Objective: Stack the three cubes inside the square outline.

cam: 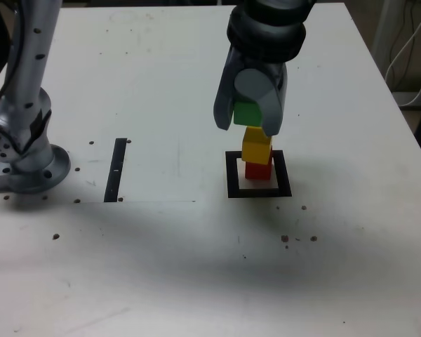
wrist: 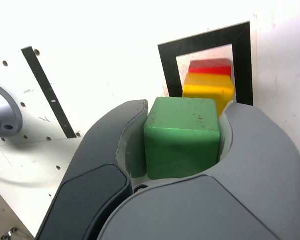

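Exterior view: I see square outline on white table, holding red cube on its white centre, yellow cube stacked on red, slightly skewed. Gripper directly above, jaws clamped on green cube. Green sits just over yellow; contact or gap, cannot tell. Black strip and arm base well apart toward exterior view's left.

Wrist view: green cube pinched between both jaws, yellow cube and red cube beyond it inside outline. Strip beside base.
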